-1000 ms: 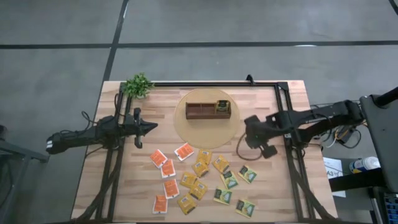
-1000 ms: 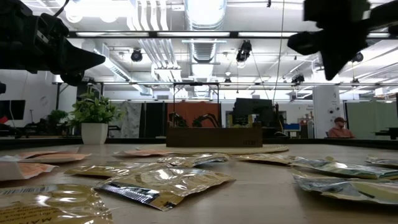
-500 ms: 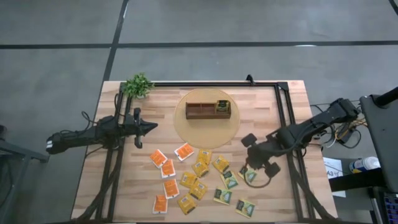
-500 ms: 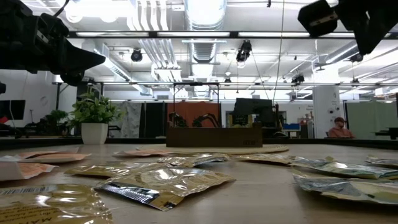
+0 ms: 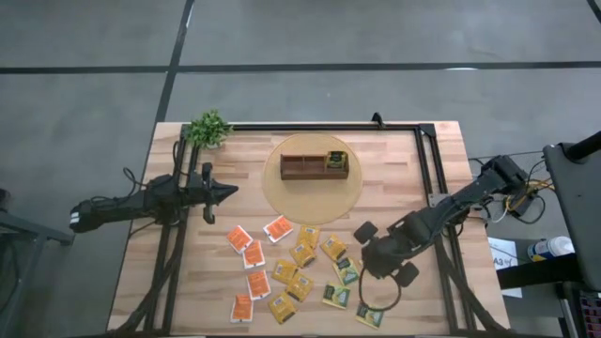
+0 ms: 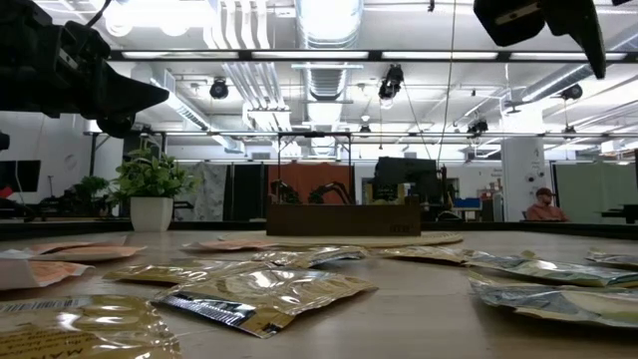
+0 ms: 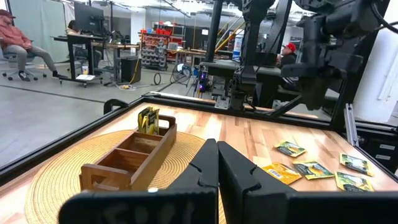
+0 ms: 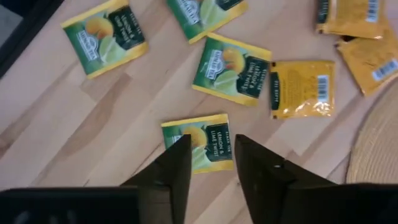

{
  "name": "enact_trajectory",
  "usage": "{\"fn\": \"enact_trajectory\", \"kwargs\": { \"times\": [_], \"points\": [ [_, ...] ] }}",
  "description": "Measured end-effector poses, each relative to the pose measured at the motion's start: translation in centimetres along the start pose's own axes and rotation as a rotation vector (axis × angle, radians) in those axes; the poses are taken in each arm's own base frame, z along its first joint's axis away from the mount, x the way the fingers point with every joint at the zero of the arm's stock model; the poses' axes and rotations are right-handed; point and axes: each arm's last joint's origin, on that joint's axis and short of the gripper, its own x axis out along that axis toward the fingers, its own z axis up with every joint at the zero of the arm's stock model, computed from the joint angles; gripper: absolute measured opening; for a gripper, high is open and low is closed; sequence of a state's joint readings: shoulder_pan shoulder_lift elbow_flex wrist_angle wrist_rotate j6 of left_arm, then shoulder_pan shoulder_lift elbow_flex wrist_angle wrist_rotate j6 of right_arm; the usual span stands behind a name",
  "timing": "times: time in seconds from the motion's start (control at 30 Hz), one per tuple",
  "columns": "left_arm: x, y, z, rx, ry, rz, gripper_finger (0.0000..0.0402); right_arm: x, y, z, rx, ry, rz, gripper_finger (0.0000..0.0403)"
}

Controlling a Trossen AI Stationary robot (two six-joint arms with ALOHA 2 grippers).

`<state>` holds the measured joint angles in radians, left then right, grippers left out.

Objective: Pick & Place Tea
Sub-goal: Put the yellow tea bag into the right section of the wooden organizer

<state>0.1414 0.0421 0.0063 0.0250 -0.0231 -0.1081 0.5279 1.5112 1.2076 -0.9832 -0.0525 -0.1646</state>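
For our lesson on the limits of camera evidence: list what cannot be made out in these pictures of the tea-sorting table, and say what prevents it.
- Green sachet under the right gripper: hidden by the arm in the high view; partly covered by the fingers in the right wrist view.
- Wooden box contents: low view shows only its side wall.
- Sachets in the box: too small to count in the high view.
- Left gripper: base cut off by the picture's edge.

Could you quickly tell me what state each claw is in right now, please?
Left claw: closed, holding nothing.
Right claw: open, empty, above a green tea sachet.
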Motion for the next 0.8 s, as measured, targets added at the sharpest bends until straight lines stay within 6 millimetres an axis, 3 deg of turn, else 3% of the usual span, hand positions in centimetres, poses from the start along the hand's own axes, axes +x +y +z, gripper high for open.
{"fn": "enact_trajectory", "kwargs": {
  "times": [0.3,0.8],
  "points": [
    [0.0,0.0,0.0,0.000,0.000,0.000,0.0000,2.8,0.4,0.0,-0.122,0.067,0.029,0.0172],
    [0.0,0.0,0.0,0.000,0.000,0.000,0.0000,8.4,-1.5,-2.5,-0.143,0.168,-0.009,0.0176]
  ]
}}
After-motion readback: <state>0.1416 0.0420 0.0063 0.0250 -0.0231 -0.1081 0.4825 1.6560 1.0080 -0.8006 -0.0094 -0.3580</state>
